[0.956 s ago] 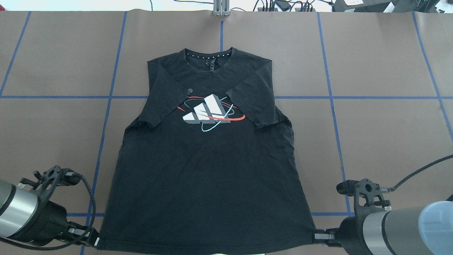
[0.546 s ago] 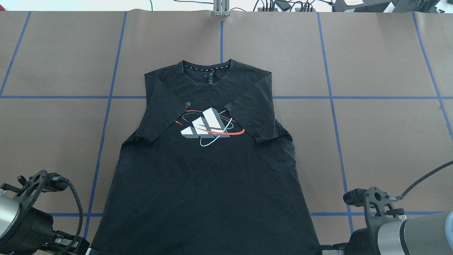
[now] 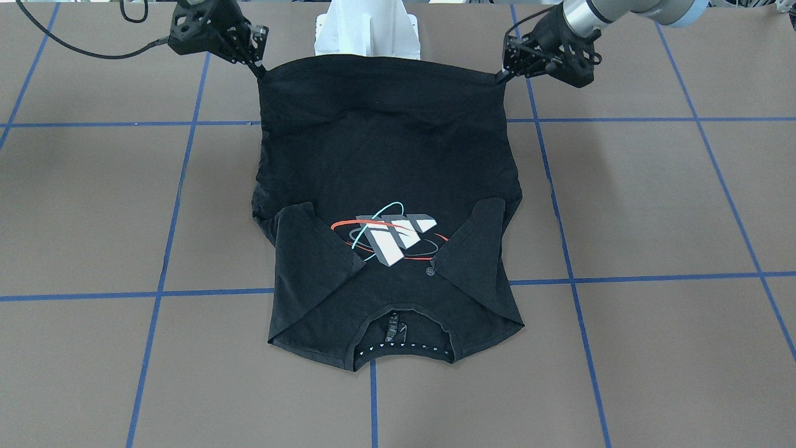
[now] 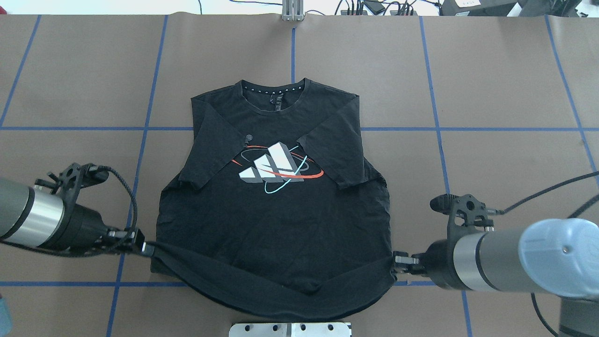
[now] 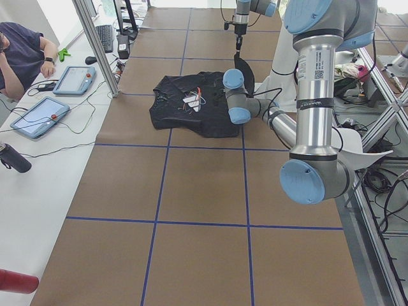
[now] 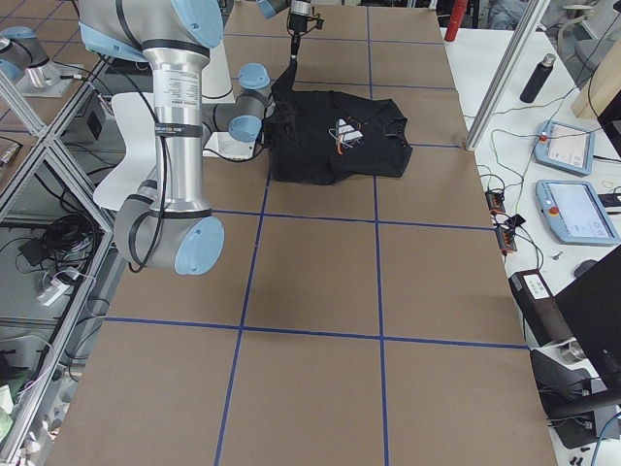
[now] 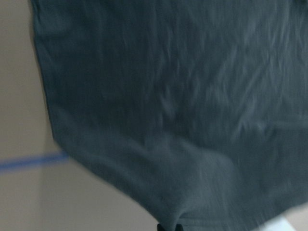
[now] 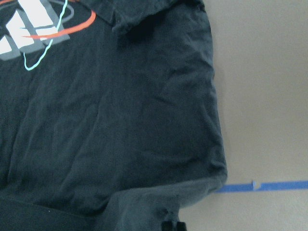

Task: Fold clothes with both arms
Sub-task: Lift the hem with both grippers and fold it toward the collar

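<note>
The black T-shirt (image 4: 276, 210) lies face up on the brown table, collar (image 4: 273, 91) at the far side and both sleeves folded in beside the white-grey logo (image 4: 273, 166). My left gripper (image 4: 145, 247) is shut on the left hem corner and my right gripper (image 4: 395, 262) on the right one. Both corners are raised, so the hem (image 4: 281, 292) sags between them in a curved band above the shirt's lower part. From the front, the left gripper (image 3: 500, 76) and right gripper (image 3: 260, 70) hold the hem (image 3: 379, 62) slack. Both wrist views show mostly dark cloth (image 7: 183, 120) (image 8: 120, 134).
Blue tape lines (image 4: 140, 154) grid the table. A metal bracket (image 4: 290, 329) sits at the far edge and the white pedestal (image 3: 365, 28) stands behind the hem. A seated person (image 5: 22, 51), tablets (image 5: 38, 115) and a bottle (image 5: 13, 157) line the far side bench.
Both grippers first dragged the shirt toward the robot by its hem corners. They have since lifted those corners and carried them toward the collar, so the hem now curls over the lower shirt.
</note>
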Controlling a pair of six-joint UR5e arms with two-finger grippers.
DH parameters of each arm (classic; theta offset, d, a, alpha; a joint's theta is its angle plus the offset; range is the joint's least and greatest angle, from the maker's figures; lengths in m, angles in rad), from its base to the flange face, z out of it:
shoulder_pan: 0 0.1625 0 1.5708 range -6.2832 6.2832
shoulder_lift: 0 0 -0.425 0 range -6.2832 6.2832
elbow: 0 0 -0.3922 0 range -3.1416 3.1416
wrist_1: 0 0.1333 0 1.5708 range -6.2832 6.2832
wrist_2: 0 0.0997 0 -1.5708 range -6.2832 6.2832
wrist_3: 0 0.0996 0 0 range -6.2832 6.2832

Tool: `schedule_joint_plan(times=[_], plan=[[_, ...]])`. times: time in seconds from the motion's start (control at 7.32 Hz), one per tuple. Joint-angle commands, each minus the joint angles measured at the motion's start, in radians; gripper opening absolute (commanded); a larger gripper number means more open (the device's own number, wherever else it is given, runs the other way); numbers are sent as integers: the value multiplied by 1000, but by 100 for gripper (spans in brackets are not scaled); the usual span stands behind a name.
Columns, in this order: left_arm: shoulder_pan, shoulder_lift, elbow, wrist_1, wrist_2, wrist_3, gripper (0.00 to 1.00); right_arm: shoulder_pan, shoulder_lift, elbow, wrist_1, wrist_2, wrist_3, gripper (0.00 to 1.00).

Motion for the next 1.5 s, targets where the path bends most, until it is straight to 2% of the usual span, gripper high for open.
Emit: schedule_joint_plan(times=[0.0,0.14,0.27,0.68,1.09,1.37], plan=[[-124,-111,118,15,99,0,0,135,63,-70,0,-5,-4,0],[-129,-140,149,31,169,0,0,190,70,-73,-1,-5,-4,0],[-144,-165,151,59,193,0,0,248,119,-120,0,1,-4,0],[-229,-252,175,139,194,0,0,364,257,-269,0,28,-4,0],[-240,-357,348,151,295,86,0,439,400,-481,2,39,-4,0],[-252,-432,479,151,320,112,0,470,477,-590,5,53,-5,0]])
